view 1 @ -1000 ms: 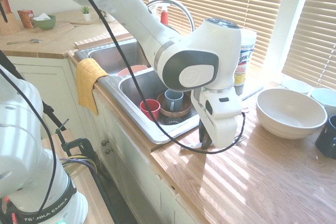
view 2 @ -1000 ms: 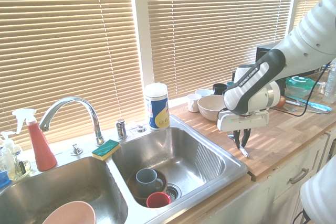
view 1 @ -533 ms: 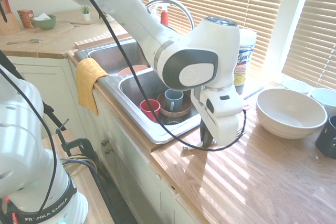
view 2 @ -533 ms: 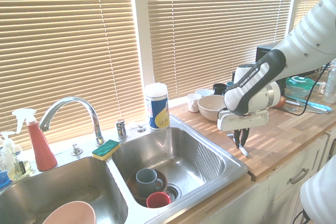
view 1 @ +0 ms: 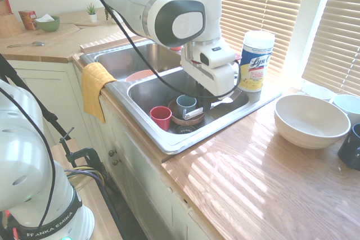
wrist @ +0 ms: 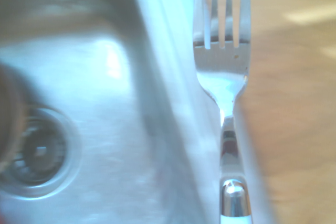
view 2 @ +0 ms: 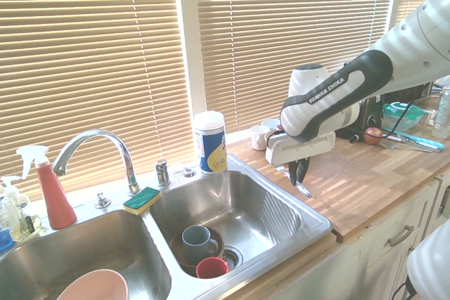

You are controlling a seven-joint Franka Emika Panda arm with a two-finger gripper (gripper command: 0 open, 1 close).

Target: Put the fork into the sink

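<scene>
The fork [wrist: 223, 85] hangs in my fingers [view 2: 299, 182], which are closed tight on it; its tines show in the wrist view over the steel rim of the sink [view 2: 309, 217], where metal meets wood. In the second exterior view the fork [view 2: 301, 186] slants down from my fingers above the sink's rim on the worktop [view 2: 365, 187] side, clear of the steel and not yet in the basin. In the first exterior view my fingers [view 1: 203, 102] are hard to make out behind the wrist, over the near basin of the sink [view 1: 169, 139].

On the floor of that basin, close to the drain [wrist: 34, 153], a grey mug [view 2: 197, 240] stands in a brown dish [view 2: 184, 258], with a red cup [view 2: 211, 268] just beside it. In the other basin lies a pink bowl [view 2: 93, 287]. Behind the sink rises the curved faucet [view 2: 95, 149]; a green sponge [view 2: 142, 199] rests on the ledge near its base, a red spray bottle [view 2: 50, 191] stands further along, and a canister of wipes [view 2: 209, 142] stands at the back corner. A yellow cloth [view 1: 94, 88] drapes over the sink's front edge. On the worktop, near the sink, sits a large white bowl [view 1: 311, 120].
</scene>
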